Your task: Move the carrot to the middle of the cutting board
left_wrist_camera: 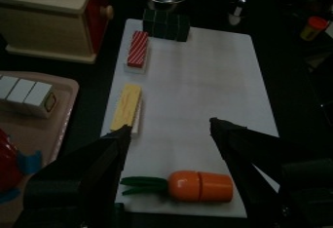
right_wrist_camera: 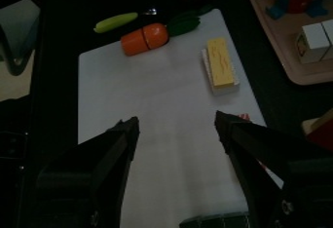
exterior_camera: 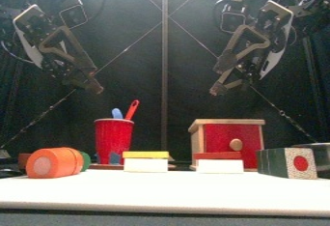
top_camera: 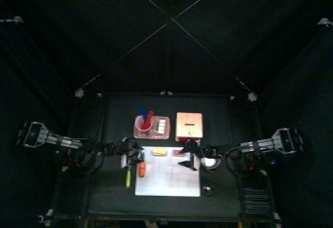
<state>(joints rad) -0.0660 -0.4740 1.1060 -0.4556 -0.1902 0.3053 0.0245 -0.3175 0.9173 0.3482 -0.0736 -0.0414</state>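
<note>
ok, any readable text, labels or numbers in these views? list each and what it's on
None readable in any view.
Small white blocks on the pinkish tray: faces may carry marks, too blurred to tell.
Red plastic cup: no print visible.
Red wooden box and dark block with a red disc: shapes only, no lettering.
Large white rectangular cutting board: blank.

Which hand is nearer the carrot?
Left. The left hand hangs open just above the carrot at the cutting board end; the right hand hangs over the opposite end.
</note>
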